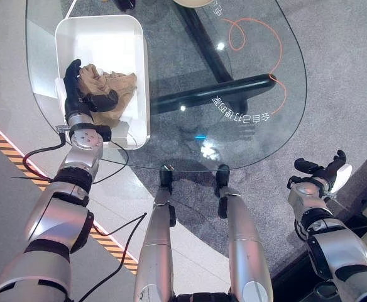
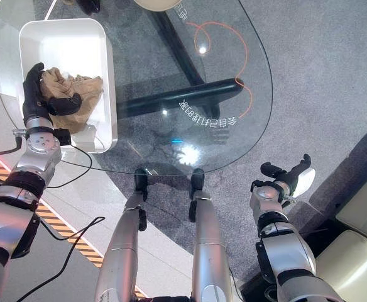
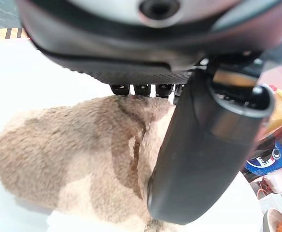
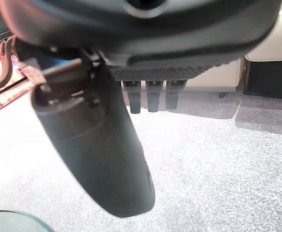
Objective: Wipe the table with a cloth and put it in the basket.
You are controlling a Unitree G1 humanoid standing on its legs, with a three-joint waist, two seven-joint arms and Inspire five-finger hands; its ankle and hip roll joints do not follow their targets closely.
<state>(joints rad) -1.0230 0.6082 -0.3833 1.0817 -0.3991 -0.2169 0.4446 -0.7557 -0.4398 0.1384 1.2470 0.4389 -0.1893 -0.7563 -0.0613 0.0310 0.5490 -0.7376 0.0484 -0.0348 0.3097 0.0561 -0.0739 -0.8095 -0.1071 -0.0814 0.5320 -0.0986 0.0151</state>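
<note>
1. The table (image 1: 259,126) is a rounded glass top filling the upper middle of the left eye view, with a dark bar-shaped base (image 1: 221,91) visible through it.
2. A white basket (image 1: 139,75) — a rectangular tub with rounded corners — stands on the table at the upper left of the frame.
3. The cloth (image 1: 114,88), tan and fluffy, lies crumpled inside the basket, in the half toward the bottom of the frame.
4. The left robot hand (image 1: 76,94) is in the basket on the cloth's left side; its fingers point toward the top of the frame and its thumb reaches across the cloth.
5. In the left wrist view the fingertips (image 3: 143,89) touch the edge of the cloth (image 3: 73,159) and the thumb lies over it; whether the left robot hand actually pinches the cloth or merely rests on it, I cannot tell.
6. The right robot hand (image 2: 284,179) hangs at the lower right of the frame, off the table and over grey carpet (image 2: 334,82) — fingers loosely spread, holding nothing.
7. An orange line (image 1: 259,44) curls over the glass at the upper right of the table, near white lettering.
8. Yellow-and-black hazard tape (image 1: 1,145) runs diagonally across the floor at the left edge.
</note>
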